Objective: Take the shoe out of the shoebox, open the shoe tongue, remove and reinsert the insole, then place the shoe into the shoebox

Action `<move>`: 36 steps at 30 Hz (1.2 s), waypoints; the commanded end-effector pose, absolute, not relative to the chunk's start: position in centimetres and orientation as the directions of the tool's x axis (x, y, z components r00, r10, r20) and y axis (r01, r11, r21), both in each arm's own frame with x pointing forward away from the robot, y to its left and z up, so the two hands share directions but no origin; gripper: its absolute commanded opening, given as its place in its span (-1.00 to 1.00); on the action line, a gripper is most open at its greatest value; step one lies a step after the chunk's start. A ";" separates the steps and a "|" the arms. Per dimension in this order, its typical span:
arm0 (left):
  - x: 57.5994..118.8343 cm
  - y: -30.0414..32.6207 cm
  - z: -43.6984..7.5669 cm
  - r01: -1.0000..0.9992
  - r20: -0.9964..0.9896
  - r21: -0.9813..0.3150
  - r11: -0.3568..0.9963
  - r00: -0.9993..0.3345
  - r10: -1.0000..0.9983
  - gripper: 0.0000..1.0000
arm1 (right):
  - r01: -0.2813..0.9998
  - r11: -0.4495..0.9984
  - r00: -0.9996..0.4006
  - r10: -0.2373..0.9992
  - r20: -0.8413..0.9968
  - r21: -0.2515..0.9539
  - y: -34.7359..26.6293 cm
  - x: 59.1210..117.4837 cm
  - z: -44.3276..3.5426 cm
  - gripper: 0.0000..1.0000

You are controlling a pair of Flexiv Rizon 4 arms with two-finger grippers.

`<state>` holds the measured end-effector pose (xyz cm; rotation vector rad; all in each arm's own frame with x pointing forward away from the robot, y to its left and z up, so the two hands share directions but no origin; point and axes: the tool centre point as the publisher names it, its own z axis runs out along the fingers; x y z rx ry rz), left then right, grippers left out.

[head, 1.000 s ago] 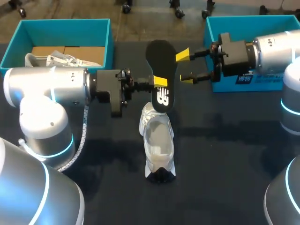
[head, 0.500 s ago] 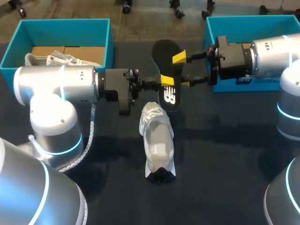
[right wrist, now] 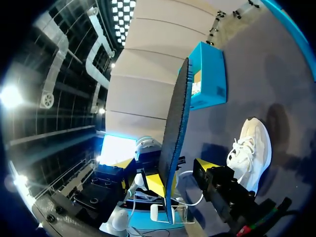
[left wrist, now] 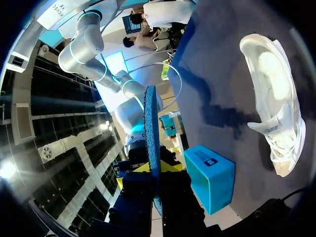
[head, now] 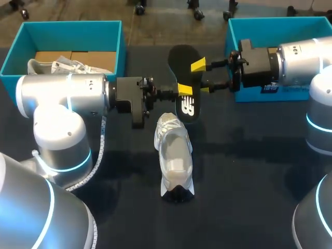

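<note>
My left gripper is shut on the black insole and holds it up above the table, behind the white shoe. The shoe lies on the dark table, opening up. My right gripper comes in from the right with its fingers either side of the insole's edge. In the right wrist view the insole stands edge-on between the fingers, with a gap to each, so this gripper is open. In the left wrist view the insole is pinched edge-on, with the shoe off to the side.
A teal shoebox at the back left holds another white shoe. A second teal shoebox stands at the back right, behind my right arm. Bare dark table lies around the shoe in front.
My left arm carried the insole to the right, toward the right gripper. The right gripper moved in around the insole's edge and its fingers have narrowed a little.
</note>
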<state>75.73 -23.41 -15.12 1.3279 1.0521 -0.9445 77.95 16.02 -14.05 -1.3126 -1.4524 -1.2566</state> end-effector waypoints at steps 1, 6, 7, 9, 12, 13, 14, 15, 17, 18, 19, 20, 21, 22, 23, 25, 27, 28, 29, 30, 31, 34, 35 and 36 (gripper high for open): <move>75.8 -23.7 -15.2 0.959 -0.959 0.281 0.042 0.279 0.051 -1.00 | 0.988 -0.008 -0.150 0.210 0.966 0.155 16.7 78.5 -13.9 0.47; 75.8 -23.7 -15.2 0.959 -0.959 0.281 0.042 0.279 0.051 -1.00 | 0.988 0.000 -0.148 0.209 0.967 0.152 17.1 78.5 -14.1 0.18; 75.8 -23.7 -15.2 0.959 -0.959 0.281 0.042 0.279 0.051 -1.00 | 0.988 -0.001 -0.149 0.211 0.966 0.152 17.1 78.5 -14.0 0.04; 75.8 -23.7 -15.2 0.959 -0.959 0.281 0.042 0.279 0.051 -1.00 | 0.988 -0.001 -0.149 0.213 0.966 0.153 17.3 78.6 -14.0 -0.07; 75.8 -23.7 -15.2 0.959 -0.959 0.281 0.042 0.279 0.051 -1.00 | 0.987 0.004 -0.156 0.215 0.964 0.159 17.4 78.7 -14.0 -0.11; 75.8 -23.7 -15.2 0.959 -0.959 0.281 0.042 0.279 0.051 -1.00 | 0.987 0.004 -0.157 0.215 0.964 0.160 17.4 78.7 -14.0 -0.11; 75.8 -23.7 -15.2 0.959 -0.959 0.281 0.042 0.279 0.051 -1.00 | 0.987 0.004 -0.158 0.215 0.964 0.161 17.4 78.7 -14.0 -0.11; 75.8 -23.7 -15.2 0.959 -0.959 0.281 0.042 0.279 0.051 -1.00 | 0.987 0.003 -0.158 0.215 0.964 0.161 17.4 78.7 -14.1 -0.12; 75.8 -23.7 -15.2 0.959 -0.959 0.281 0.042 0.279 0.051 -1.00 | 0.987 -0.001 -0.158 0.212 0.964 0.161 17.4 78.7 -14.2 -0.15; 75.8 -23.7 -15.2 0.959 -0.959 0.281 0.042 0.279 0.051 -1.00 | 0.987 -0.002 -0.157 0.211 0.965 0.161 17.3 78.8 -14.2 -0.16; 75.8 -23.7 -15.2 0.959 -0.959 0.281 0.042 0.279 0.051 -1.00 | 0.987 -0.003 -0.156 0.211 0.965 0.161 17.3 78.8 -14.2 -0.16; 75.8 -23.7 -15.2 0.959 -0.959 0.281 0.042 0.279 0.051 -1.00 | 0.987 -0.005 -0.155 0.210 0.965 0.160 17.3 78.8 -14.3 -0.18; 75.8 -23.7 -15.2 0.959 -0.959 0.281 0.042 0.279 0.051 -1.00 | 0.987 -0.009 -0.153 0.208 0.966 0.159 17.3 78.8 -14.3 -0.21; 75.8 -23.7 -15.2 0.959 -0.959 0.281 0.042 0.279 0.051 -1.00 | 0.987 -0.012 -0.152 0.208 0.966 0.158 17.3 78.8 -14.3 -0.22; 75.8 -23.7 -15.2 0.959 -0.959 0.281 0.042 0.279 0.051 -1.00 | 0.988 -0.014 -0.151 0.206 0.967 0.157 17.3 78.8 -14.4 -0.24; 75.8 -23.7 -15.2 0.959 -0.959 0.281 0.042 0.279 0.051 -1.00 | 0.988 -0.019 -0.149 0.204 0.968 0.156 17.2 78.8 -14.4 -0.34; 75.8 -23.7 -15.2 0.959 -0.959 0.281 0.042 0.279 0.051 -1.00 | 0.988 -0.025 -0.147 0.203 0.968 0.155 17.2 78.8 -14.4 -0.38; 75.8 -23.7 -15.2 0.959 -0.959 0.281 0.042 0.279 0.051 -1.00 | 0.988 -0.028 -0.145 0.202 0.968 0.154 17.2 78.8 -14.4 -0.44; 75.8 -23.7 -15.2 0.959 -0.959 0.281 0.042 0.279 0.051 -1.00 | 0.988 -0.029 -0.144 0.202 0.969 0.153 17.1 78.8 -14.4 -0.52; 75.8 -23.7 -15.2 0.959 -0.959 0.281 0.042 0.279 0.051 -1.00 | 0.988 -0.030 -0.143 0.202 0.969 0.153 17.1 78.9 -14.4 -0.58; 75.8 -23.7 -15.2 0.959 -0.959 0.281 0.042 0.279 0.051 -1.00 | 0.988 -0.030 -0.143 0.201 0.969 0.152 17.1 78.9 -14.4 -0.58; 75.8 -23.7 -15.2 0.959 -0.959 0.281 0.042 0.279 0.051 -1.00 | 0.988 -0.028 -0.142 0.198 0.970 0.150 17.2 79.0 -14.5 -0.69; 75.8 -23.7 -15.2 0.959 -0.959 0.281 0.042 0.279 0.051 -1.00 | 0.988 -0.027 -0.141 0.198 0.970 0.150 17.3 79.0 -14.5 -0.82; 75.8 -23.7 -15.2 0.959 -0.959 0.281 0.042 0.279 0.051 -1.00 | 0.988 -0.027 -0.142 0.197 0.970 0.150 17.3 79.0 -14.5 -0.95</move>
